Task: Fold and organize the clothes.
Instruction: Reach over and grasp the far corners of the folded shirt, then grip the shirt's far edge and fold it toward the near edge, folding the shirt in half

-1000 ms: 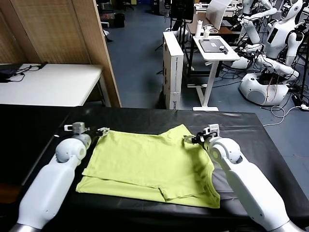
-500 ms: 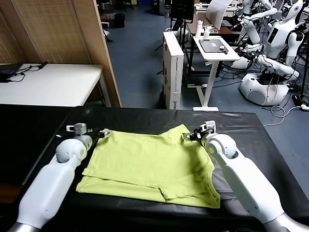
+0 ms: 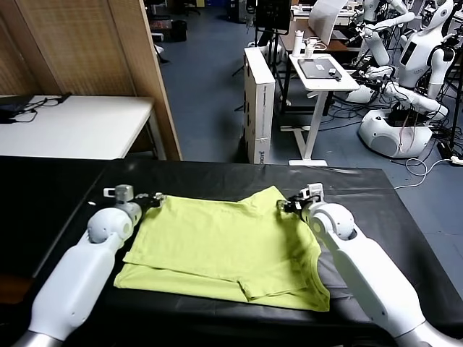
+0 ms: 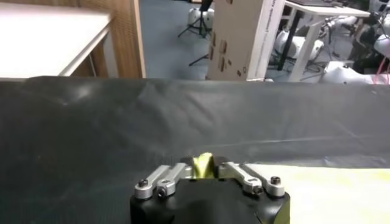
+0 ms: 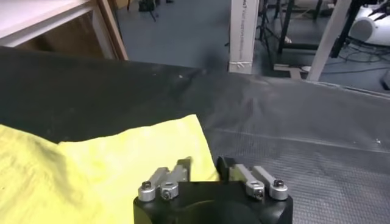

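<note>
Across the middle of the head view, the lime-green T-shirt point(image 3: 228, 249) lies partly folded on the black cloth-covered table point(image 3: 376, 191), soft matte cotton with a doubled hem along its near edge. My left jaws point(image 3: 153, 196) are clenched on its far left corner and my right jaws point(image 3: 283, 206) on its far right corner. I judge a fold is starting: next, lift both corners evenly.
</note>
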You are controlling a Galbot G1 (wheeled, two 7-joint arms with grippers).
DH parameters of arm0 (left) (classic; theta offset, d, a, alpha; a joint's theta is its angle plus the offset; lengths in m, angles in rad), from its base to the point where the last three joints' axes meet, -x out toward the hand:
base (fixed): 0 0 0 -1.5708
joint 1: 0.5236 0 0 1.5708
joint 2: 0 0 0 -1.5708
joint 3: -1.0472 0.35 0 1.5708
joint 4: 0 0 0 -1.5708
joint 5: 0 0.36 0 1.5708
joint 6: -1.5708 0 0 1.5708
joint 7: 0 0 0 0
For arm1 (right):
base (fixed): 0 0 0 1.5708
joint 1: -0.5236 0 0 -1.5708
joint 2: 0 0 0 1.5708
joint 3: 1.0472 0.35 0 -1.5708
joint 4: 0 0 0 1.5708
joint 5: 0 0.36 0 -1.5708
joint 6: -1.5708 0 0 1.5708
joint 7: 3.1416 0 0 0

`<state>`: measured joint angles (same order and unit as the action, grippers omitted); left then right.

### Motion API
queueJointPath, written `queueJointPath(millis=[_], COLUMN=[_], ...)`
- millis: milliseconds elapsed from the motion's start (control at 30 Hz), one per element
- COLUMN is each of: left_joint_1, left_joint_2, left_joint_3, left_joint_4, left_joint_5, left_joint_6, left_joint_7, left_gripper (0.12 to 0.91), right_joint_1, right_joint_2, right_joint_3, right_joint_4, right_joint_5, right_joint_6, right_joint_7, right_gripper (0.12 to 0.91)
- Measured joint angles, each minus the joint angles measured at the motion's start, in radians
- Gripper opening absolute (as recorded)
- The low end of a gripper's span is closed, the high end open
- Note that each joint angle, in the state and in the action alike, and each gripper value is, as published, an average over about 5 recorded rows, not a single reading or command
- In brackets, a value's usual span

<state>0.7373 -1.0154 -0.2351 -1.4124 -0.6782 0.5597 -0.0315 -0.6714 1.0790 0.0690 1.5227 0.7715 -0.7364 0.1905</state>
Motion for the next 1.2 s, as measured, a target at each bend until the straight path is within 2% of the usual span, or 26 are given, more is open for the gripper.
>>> queueJointPath(millis=[167,267,533,833,1200], left_joint_1=[0.011,0.023,0.111,0.319,0.588], left_joint_2=[0.013,0.028,0.098,0.173,0.168], left_joint_3=[-0.007,-0.018,-0.073,-0.196,-0.335], left_joint_4=[-0.029,-0.057,-0.204,-0.379,-0.574], left_joint_5=[-0.015,-0.038,-0.086,-0.092,-0.060], left_joint_6=[0.000,0.004,0.019,0.003,-0.008], left_joint_7=[-0.011,-0.024,-0.035,-0.026,-0.024], left_gripper=[0.199,0.199,0.199,0.199,0.199], right_joint_1=[-0.021,-0.045,-0.152,-0.374,-0.629], right_joint_2=[-0.016,-0.033,-0.089,-0.180,-0.259], right_joint_3=[0.019,0.036,0.106,0.214,0.299], right_joint_4=[0.039,0.082,0.249,0.473,0.670], right_joint_5=[0.013,0.024,0.029,0.027,0.004], right_joint_6=[0.005,0.034,0.086,0.082,0.059], right_joint_7=[0.001,-0.001,-0.002,-0.006,-0.001], right_gripper=[0.141,0.141,0.141,0.141,0.141])
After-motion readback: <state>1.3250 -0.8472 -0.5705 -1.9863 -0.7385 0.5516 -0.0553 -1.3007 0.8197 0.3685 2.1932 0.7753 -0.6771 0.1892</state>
